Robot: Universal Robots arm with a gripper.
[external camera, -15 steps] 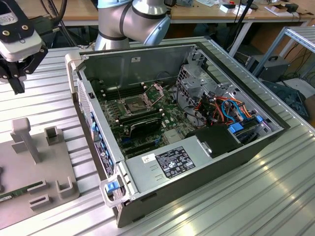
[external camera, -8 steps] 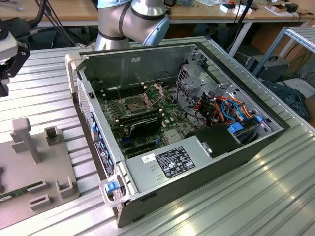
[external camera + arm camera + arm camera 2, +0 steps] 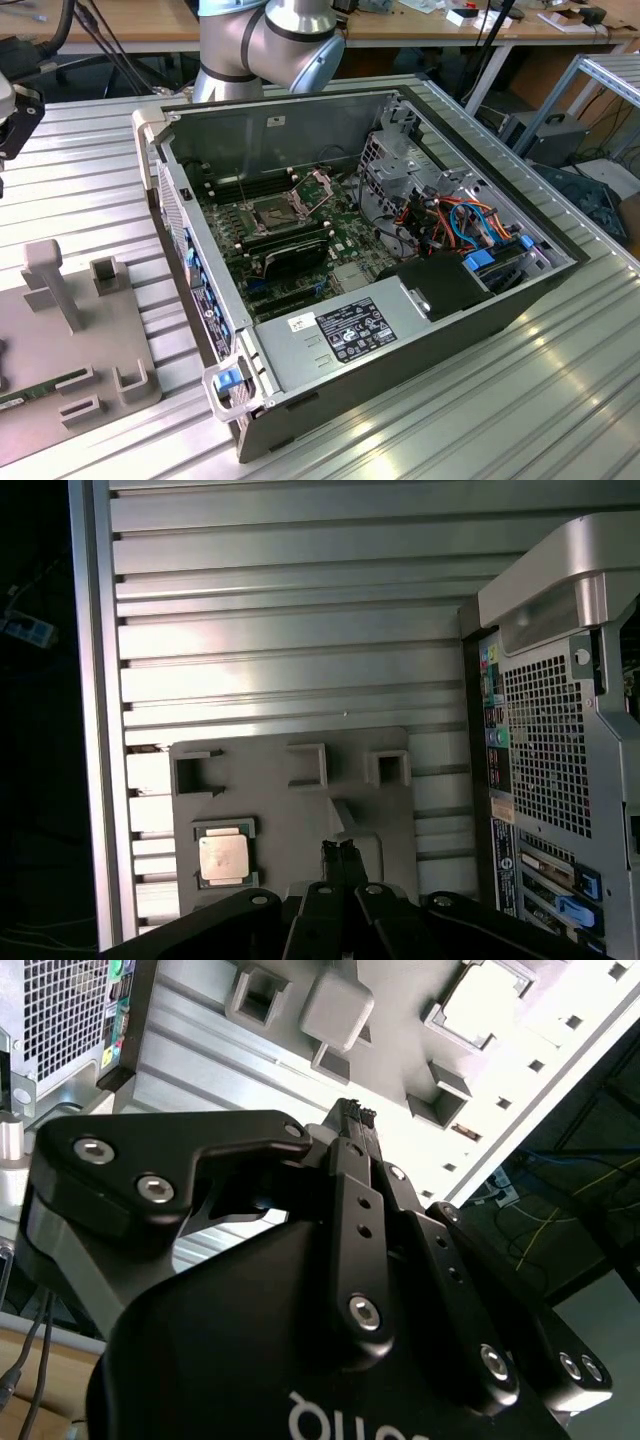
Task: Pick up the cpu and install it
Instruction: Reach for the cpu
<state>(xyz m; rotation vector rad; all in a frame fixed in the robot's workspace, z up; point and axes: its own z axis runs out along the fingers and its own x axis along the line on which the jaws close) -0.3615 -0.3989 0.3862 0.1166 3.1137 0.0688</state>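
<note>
A ribbed metal desk (image 3: 300, 630) carries everything beneath the pincer. The largest thing on it is an open computer case (image 3: 300, 130), lying with its side panel off so that the green board and its square socket frame (image 3: 272, 212) show in the exterior view. In the first wrist view the case's perforated rear wall stands off to one side of the pincer. Next in size is a flat grey fixture plate (image 3: 290, 820) with several raised holders, resting on the desk beside the case and directly under the pincer. The black pincer (image 3: 340, 850) hangs over this plate without touching it. In both wrist views its two fingers (image 3: 352, 1118) are pressed together tip to tip, with nothing between them. The cpu (image 3: 222, 858), a small square chip with a dull silver top, lies flat in a corner-bracketed holder on the plate. It is near the pincer's tips but apart from them, on the side away from the case.
</note>
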